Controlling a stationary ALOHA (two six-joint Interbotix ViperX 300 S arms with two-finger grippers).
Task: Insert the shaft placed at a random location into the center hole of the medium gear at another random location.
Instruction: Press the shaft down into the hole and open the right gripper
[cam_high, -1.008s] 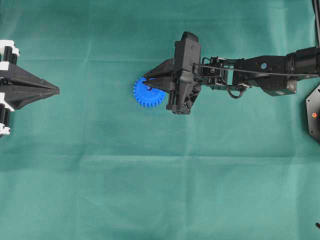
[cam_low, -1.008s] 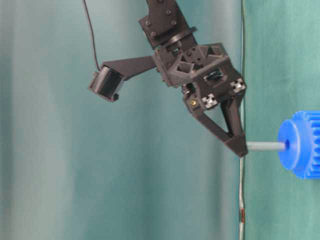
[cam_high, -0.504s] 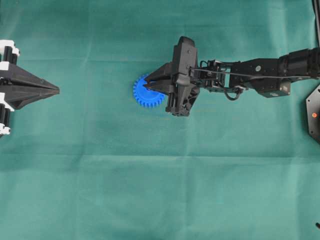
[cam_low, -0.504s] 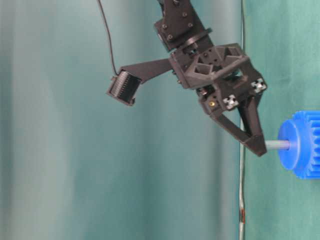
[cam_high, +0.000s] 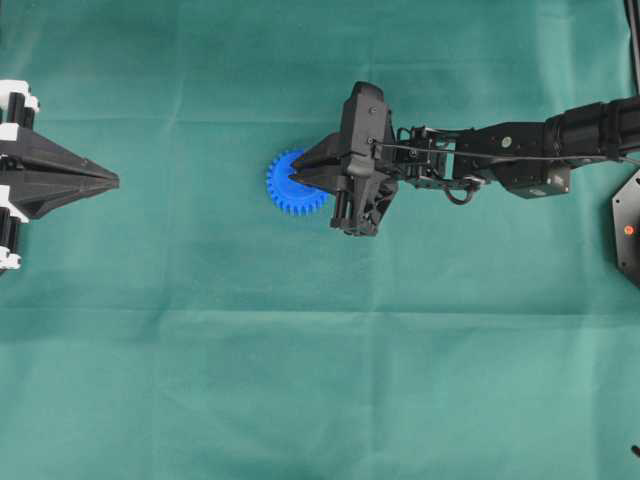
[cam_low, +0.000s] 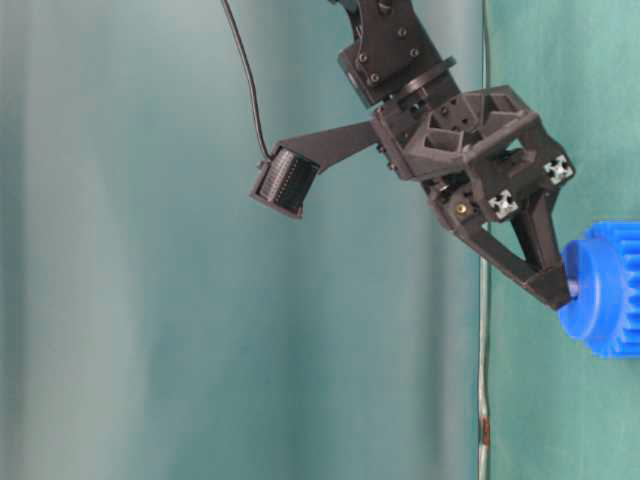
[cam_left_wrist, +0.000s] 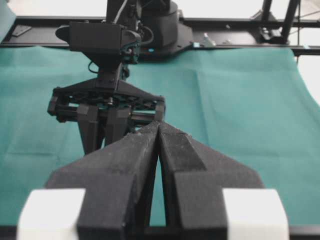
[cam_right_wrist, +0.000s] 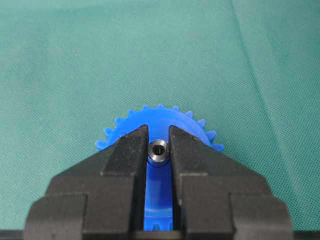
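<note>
Pinching the shaft (cam_right_wrist: 159, 150) between its two black, grainy, wedge-shaped fingers (cam_right_wrist: 127, 150), the right gripper (cam_high: 296, 173) sits over the middle of the medium gear (cam_high: 290, 192), a bright blue plastic wheel with small even teeth lying flat on the woven green cloth (cam_high: 300, 380). From the wrist view only the pin's shiny round silver end with a dark dimple shows, set right at the gear's centre; the center hole itself is covered. At table level the fingertips touch the gear's raised smooth hub (cam_low: 585, 300). Well apart at the left edge, the left gripper (cam_high: 112, 181) rests with its pointed matte jaws pressed together.
</note>
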